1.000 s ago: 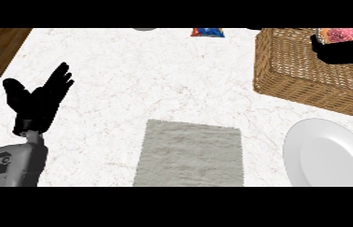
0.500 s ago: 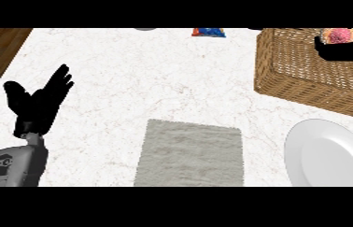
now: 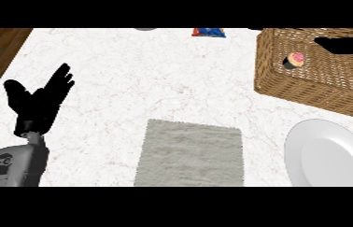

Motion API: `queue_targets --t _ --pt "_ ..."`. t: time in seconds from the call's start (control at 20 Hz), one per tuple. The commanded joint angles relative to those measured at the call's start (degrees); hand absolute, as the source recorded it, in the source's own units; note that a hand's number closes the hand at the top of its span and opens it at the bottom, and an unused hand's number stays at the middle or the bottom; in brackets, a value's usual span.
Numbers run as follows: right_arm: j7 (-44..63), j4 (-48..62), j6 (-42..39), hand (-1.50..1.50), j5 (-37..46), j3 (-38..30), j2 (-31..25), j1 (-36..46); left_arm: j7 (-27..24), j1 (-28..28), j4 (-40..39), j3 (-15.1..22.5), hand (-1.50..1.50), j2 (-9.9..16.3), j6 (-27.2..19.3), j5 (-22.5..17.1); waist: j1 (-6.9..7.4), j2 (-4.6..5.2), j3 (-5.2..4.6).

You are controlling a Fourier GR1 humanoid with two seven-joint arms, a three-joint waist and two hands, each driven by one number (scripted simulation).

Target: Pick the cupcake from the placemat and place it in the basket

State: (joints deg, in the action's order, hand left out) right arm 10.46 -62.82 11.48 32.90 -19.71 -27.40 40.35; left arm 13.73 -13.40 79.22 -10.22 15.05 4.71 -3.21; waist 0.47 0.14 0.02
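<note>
The cupcake (image 3: pixel 297 58), pink-topped with a dark wrapper, lies inside the wicker basket (image 3: pixel 276 76) at the top right, close to its left wall. A black piece of my right hand (image 3: pixel 339 45) shows over the basket's far right, apart from the cupcake. The grey placemat (image 3: pixel 189 153) lies at the bottom centre with nothing on it. My left hand (image 3: pixel 38 102) rests open at the left edge, fingers up, on its grey forearm.
A white plate (image 3: pixel 324 151) lies at the lower right, just below the basket. A blue and red item (image 3: pixel 208 32) and a grey object (image 3: pixel 146 29) sit at the counter's far edge. The counter's wooden edge (image 3: pixel 10 44) runs along the upper left.
The cupcake has moved from the basket's far right corner down and left to rest inside it. The right hand has come away from it toward the right. The left hand is unchanged.
</note>
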Motion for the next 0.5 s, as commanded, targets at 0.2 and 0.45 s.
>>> queue_targets --t 0.2,0.45 --pt "-2.48 2.26 2.89 -1.5 -6.63 -5.61 -0.72 2.24 -2.73 2.61 0.16 0.42 0.0 -0.83 -0.01 1.13 -0.15 -0.13 -0.02" --pt "-4.06 4.04 3.54 -1.5 -17.1 -17.6 -4.1 1.69 -1.7 1.47 -0.78 0.02 0.0 -1.58 -1.44 1.11 -0.87 -0.03 0.06"
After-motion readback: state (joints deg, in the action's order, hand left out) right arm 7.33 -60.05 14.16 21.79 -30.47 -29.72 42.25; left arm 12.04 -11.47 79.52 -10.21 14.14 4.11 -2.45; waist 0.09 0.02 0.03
